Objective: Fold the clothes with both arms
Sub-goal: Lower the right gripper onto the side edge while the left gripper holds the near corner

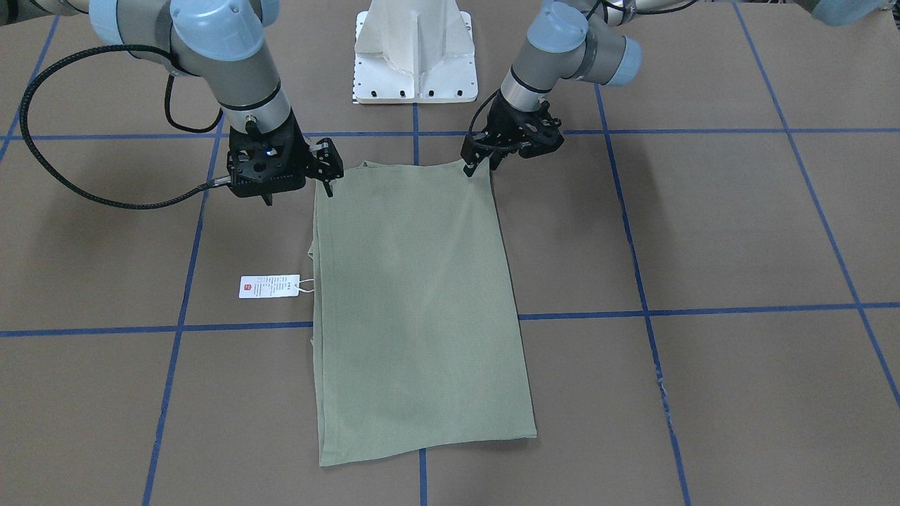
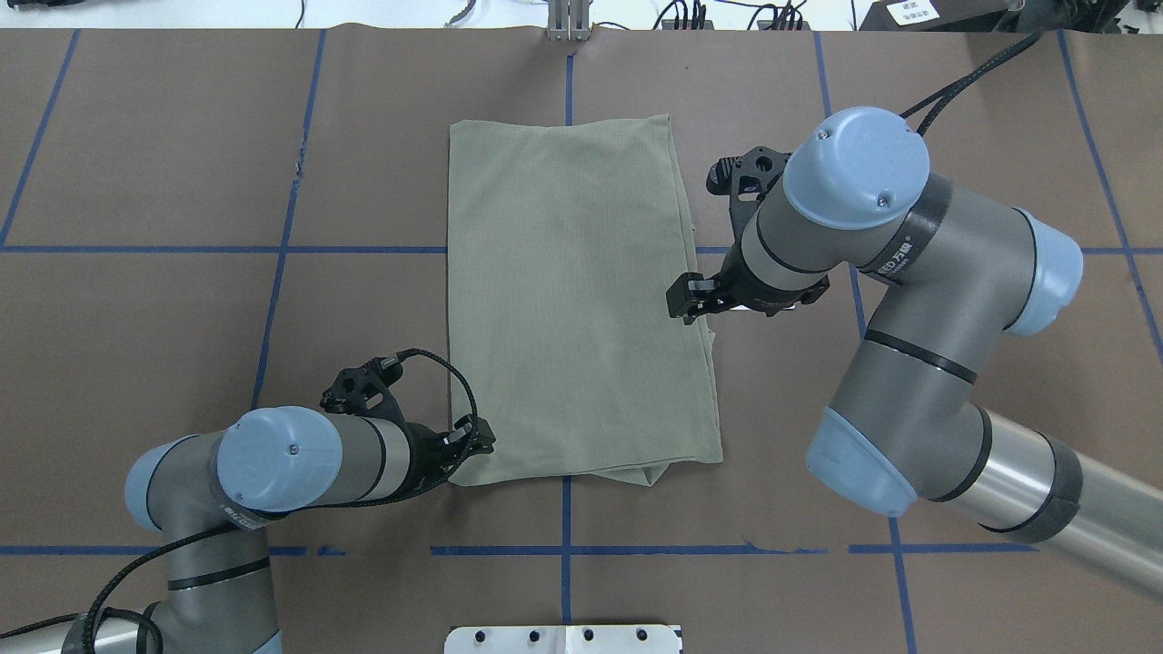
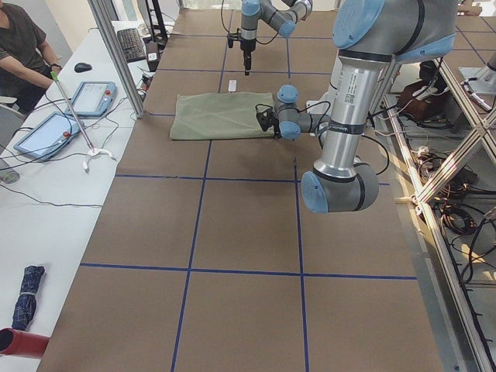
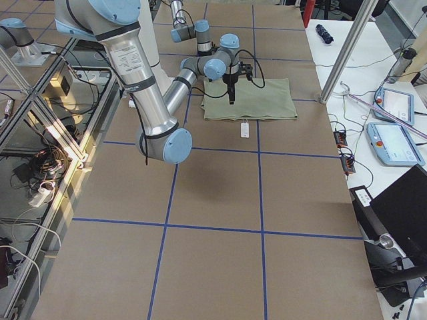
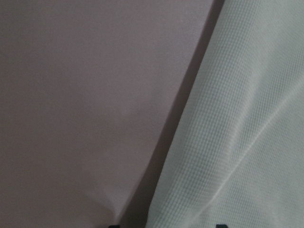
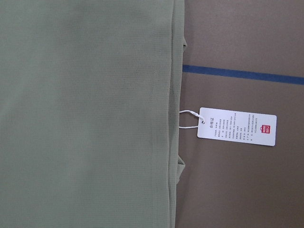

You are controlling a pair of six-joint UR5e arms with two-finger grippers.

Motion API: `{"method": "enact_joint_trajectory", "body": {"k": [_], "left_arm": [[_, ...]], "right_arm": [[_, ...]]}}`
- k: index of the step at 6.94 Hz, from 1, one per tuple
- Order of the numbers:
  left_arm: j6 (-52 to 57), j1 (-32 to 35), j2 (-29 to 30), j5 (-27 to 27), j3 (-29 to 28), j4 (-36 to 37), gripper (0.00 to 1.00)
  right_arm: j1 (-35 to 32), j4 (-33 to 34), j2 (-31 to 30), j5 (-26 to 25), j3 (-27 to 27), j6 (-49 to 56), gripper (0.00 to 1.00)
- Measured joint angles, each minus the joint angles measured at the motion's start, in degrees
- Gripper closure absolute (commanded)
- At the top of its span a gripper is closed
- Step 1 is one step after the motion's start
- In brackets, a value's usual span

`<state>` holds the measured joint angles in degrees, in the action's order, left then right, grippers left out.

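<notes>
Left gripper (image 1: 479, 166): low at the near-robot corner of the shirt (image 1: 418, 302), jaws apart and straddling the cloth edge, not clamped. Right gripper (image 1: 328, 176): raised over the opposite long edge, and it is spread fully open.

Shirt: folded into a long rectangle, flat on the brown table (image 1: 738, 232), crossing the blue tape lines (image 1: 703, 309).

Hang tag (image 1: 269, 286): on the table beside the shirt's edge, on its string. Red square logo; the small print is unreadable.

White side desk holds tablets (image 3: 48, 132).
</notes>
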<state>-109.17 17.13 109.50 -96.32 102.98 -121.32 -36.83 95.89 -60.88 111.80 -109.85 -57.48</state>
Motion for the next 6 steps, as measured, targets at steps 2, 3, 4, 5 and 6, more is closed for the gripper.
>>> {"method": "enact_joint_trajectory", "body": {"k": [2,3,4,5,6], "left_arm": [[0.01,-0.26,0.15,-0.01,-0.23,0.02,0.85],[0.01,-0.30,0.34,-0.01,-0.21,0.03,1.00],[0.01,-0.38,0.49,0.01,-0.07,0.26,1.00],[0.03,-0.55,0.67,0.14,0.19,0.98,1.00],[0.20,-0.73,0.83,0.29,0.53,1.69,1.00]], "right_arm": [[0.00,0.00,-0.12,-0.06,0.06,0.00,0.00],[0.00,0.00,-0.26,-0.03,0.07,0.00,0.00],[0.00,-0.02,-0.36,-0.01,0.07,0.00,0.00],[0.00,-0.04,-0.49,-0.01,0.07,0.00,0.00],[0.07,-0.02,-0.64,0.02,-0.04,-0.09,0.00]]}}
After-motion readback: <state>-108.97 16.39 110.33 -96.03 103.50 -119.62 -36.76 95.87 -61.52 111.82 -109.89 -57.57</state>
